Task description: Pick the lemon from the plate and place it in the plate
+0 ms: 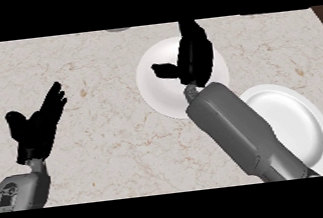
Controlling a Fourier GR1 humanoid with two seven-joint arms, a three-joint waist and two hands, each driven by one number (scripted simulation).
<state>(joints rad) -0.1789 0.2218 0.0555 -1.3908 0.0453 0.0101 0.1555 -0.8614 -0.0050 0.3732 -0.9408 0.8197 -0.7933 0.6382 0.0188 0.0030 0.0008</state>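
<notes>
A white plate lies at the centre back of the counter. My right hand hovers over its right half, fingers straight and pointing away from me, thumb spread to the left; it is open. No lemon shows anywhere; the hand and forearm hide part of that plate. A second white plate lies nearer, at the right, its left rim covered by my right forearm, and nothing shows on it. My left hand rests open at the left, fingers up, above bare counter.
The counter top is light marble with dark wood showing beyond its left and right far corners. A small grey thing peeks in at the back edge.
</notes>
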